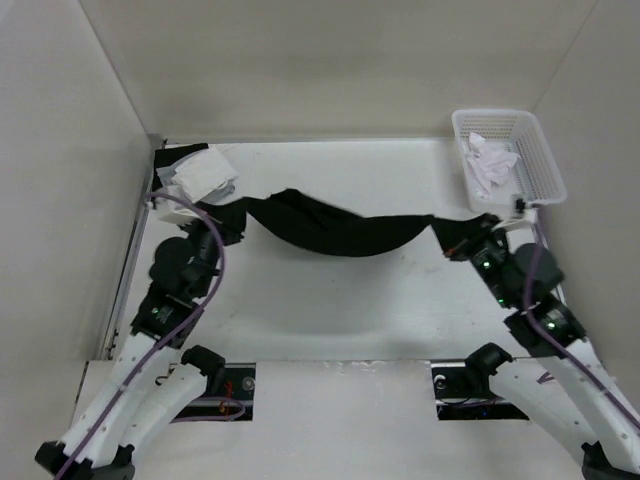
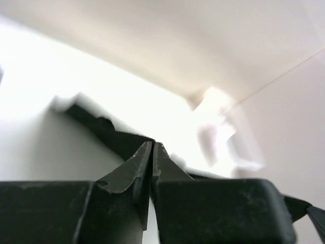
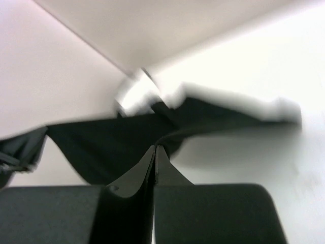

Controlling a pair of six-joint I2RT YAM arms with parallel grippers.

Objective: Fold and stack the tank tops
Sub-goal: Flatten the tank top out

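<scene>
A long black tank top [image 1: 335, 228] hangs stretched between my two grippers and sags in the middle above the table. My left gripper [image 1: 238, 212] is shut on its left end. In the left wrist view the fingertips [image 2: 152, 144] pinch the black cloth [image 2: 109, 133]. My right gripper [image 1: 452, 238] is shut on the right end. In the right wrist view that gripper [image 3: 155, 148] bites a bunched edge of the top [image 3: 106, 145]. A pile of white and grey tank tops [image 1: 205, 172] lies at the back left corner.
A white mesh basket [image 1: 541, 150] stands at the back right with crumpled white cloth [image 1: 492, 160] in it. Walls close the table [image 1: 330, 300] in at the back and on both sides.
</scene>
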